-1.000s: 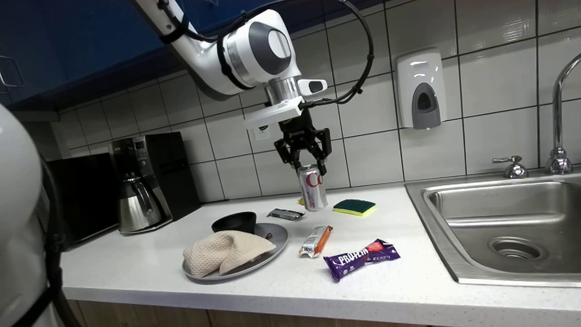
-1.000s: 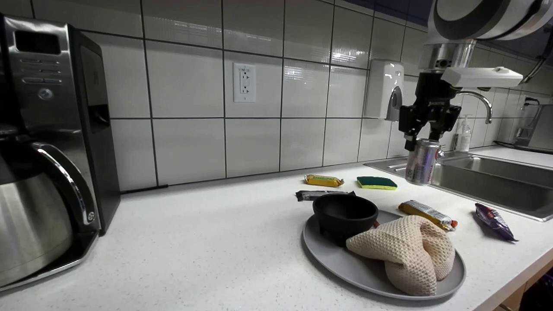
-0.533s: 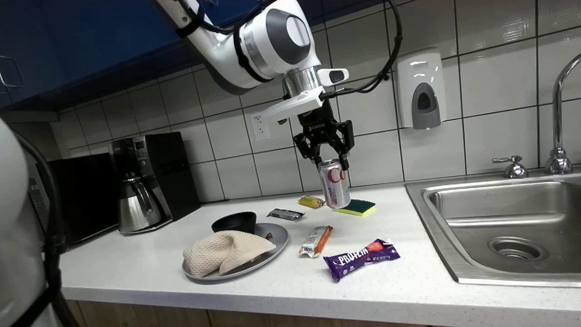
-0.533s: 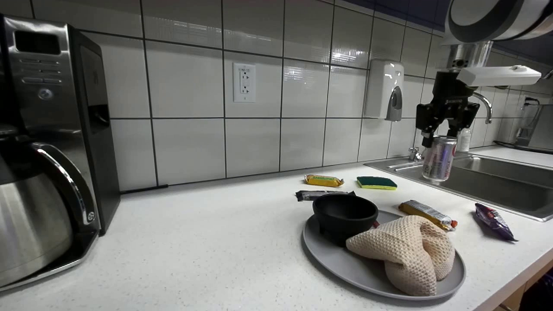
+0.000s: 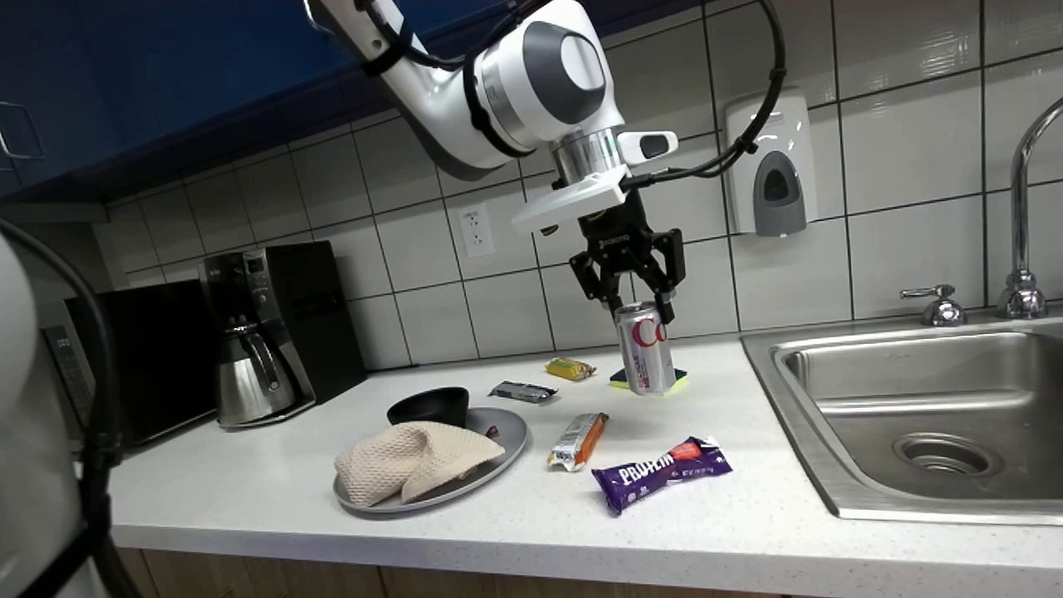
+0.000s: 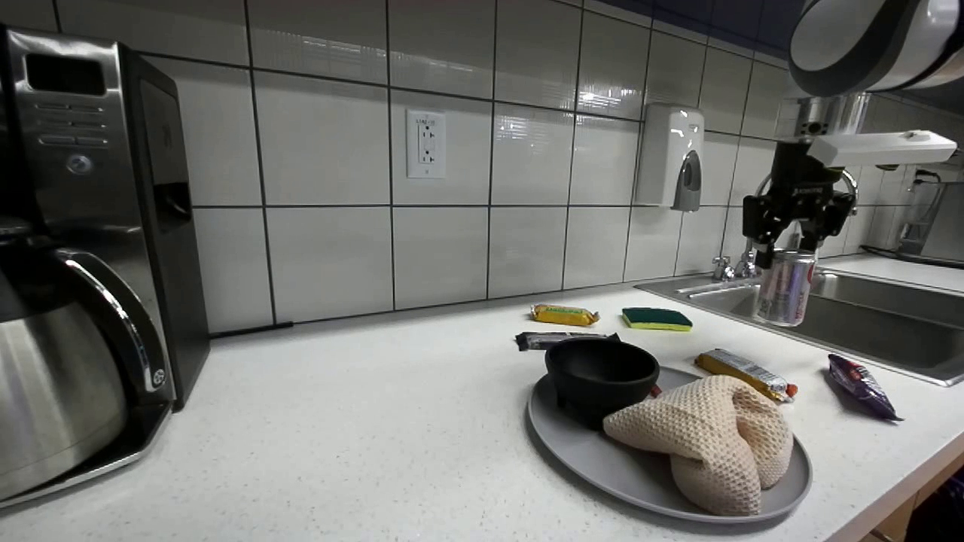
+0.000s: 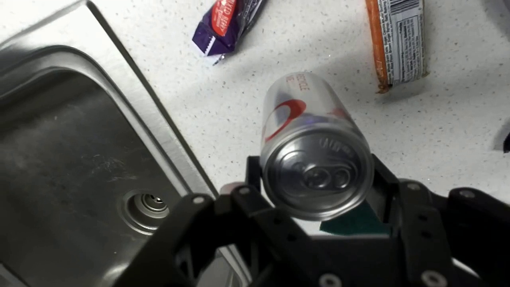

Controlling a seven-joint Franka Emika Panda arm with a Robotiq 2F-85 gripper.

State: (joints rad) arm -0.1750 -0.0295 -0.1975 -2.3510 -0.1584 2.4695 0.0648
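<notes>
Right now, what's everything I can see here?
Can: one, silver, above counter
Wrapped bars: four, various colours, counter
Sponge: one, green-yellow, counter
Plate: one, grey, counter
Bowl: one, black, on plate
Fabric piece: one, beige, on plate
Coffee maker: one, black-silver, counter
Boxy appliance: one, dark, counter
Sink: one, silver, counter
Faucet: one, silver, sink
Dispenser: one, white-grey, wall
Outlet: at least one, white, wall
Cupboards: unclear, blue, overhead
Arm: one, white, overhead
Jaws: pair, black, gripping can
</notes>
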